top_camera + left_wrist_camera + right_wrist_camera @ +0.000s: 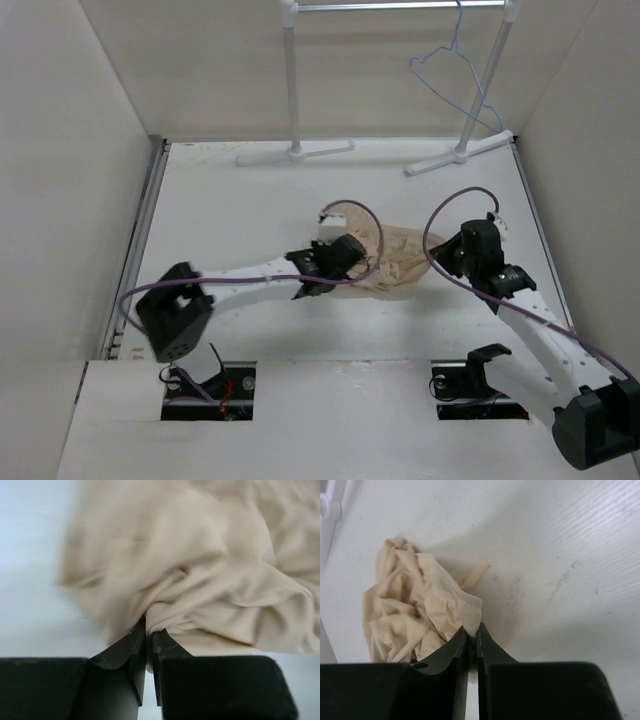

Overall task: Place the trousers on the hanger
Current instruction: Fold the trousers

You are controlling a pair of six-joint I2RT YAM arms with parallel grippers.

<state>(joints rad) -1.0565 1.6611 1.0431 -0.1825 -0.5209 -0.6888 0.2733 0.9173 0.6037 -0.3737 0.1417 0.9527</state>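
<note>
The left gripper (149, 626) is pinched shut on a fold of the trousers (402, 258), which lie bunched near the middle of the surface (230, 210). The right gripper (472, 630) is clamped on a ribbed hem at their right side. This looks like the pick-up step; next they must lift and spread the cloth toward the hanger (455, 70) at the far right corner. The crumpled heap hides which part is leg or waistband, and the left wrist view is blurred.

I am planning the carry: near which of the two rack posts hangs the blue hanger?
The right post; the hanger hangs beside it, away from the left post.
</note>
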